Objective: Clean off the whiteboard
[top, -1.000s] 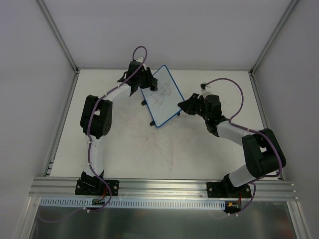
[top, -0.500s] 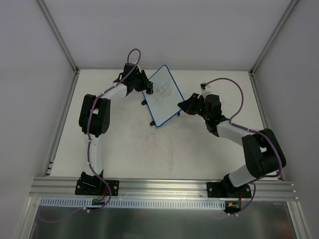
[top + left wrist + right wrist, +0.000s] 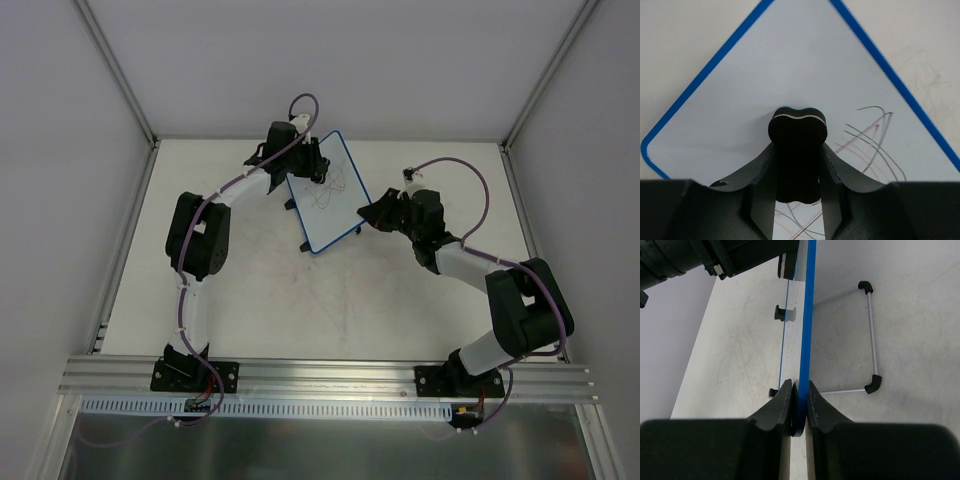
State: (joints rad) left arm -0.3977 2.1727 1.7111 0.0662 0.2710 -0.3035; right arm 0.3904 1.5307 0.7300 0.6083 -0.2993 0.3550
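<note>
The whiteboard (image 3: 325, 195) stands tipped up on edge toward the far middle of the table (image 3: 250, 290), caught between the two arms. The right gripper (image 3: 800, 390) is clamped on its blue rim (image 3: 808, 315) at the lower right edge, one finger on each face of the panel. The left gripper (image 3: 798, 150) is clenched around a small black eraser (image 3: 797, 125), whose end presses flat against the white face just beside the dark scribbles (image 3: 870, 135).

From here the board looks thin, stiff and light, with a slick writing face. I'd say that makes the rim the right place to hold it: the plastic edge gives the fingers something to bite. Pads set on the glossy face alone would likely slide.

A pinch at one edge is a weak hold against sideways pushing, though. My guess is that hard strokes far from the clamp could swing the panel or twist it out of the fingers. A wire stand (image 3: 870, 335) lies behind it, and whether that takes any load I cannot tell.
</note>
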